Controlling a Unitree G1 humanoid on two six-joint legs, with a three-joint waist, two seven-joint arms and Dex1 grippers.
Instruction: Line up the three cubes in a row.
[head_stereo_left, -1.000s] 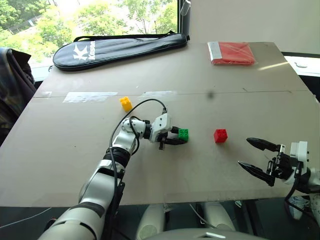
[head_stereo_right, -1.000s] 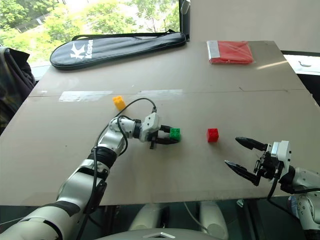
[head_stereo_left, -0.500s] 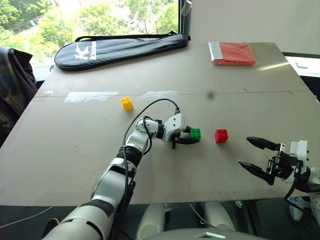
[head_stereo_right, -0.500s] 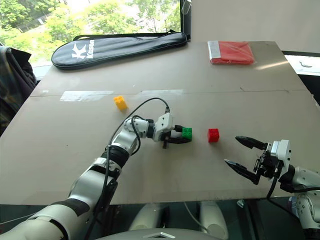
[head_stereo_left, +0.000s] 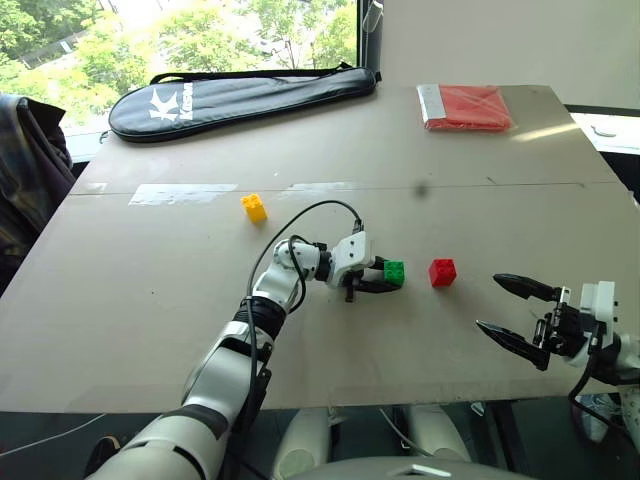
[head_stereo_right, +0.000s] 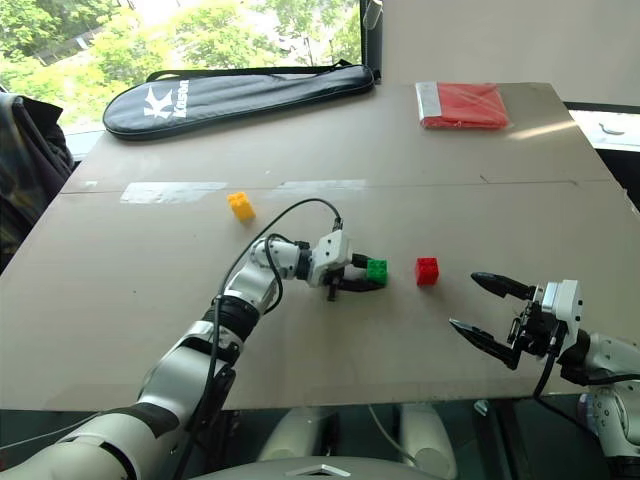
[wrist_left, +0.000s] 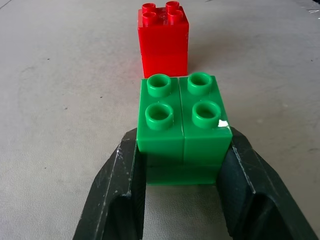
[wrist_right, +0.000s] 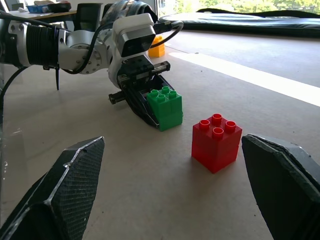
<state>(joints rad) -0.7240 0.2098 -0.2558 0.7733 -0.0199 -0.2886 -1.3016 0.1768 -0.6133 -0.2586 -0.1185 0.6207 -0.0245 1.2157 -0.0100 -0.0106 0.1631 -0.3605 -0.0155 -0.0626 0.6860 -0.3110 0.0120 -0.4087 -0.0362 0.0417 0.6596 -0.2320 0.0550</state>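
The green cube rests on the table with my left gripper shut on it, one black finger on each side. A short gap to its right stands the red cube, straight ahead of the green one in the left wrist view. The yellow cube sits alone farther back and to the left. My right gripper hovers open near the table's front right edge, pointing toward the red cube, with nothing between its fingers.
A black racket bag lies along the far left edge of the brown table. A flat red packet lies at the far right. A strip of tape crosses the table behind the yellow cube.
My left gripper has slid the green cube to the right, closing most of the gap to the red cube. The right gripper has stayed where it was.
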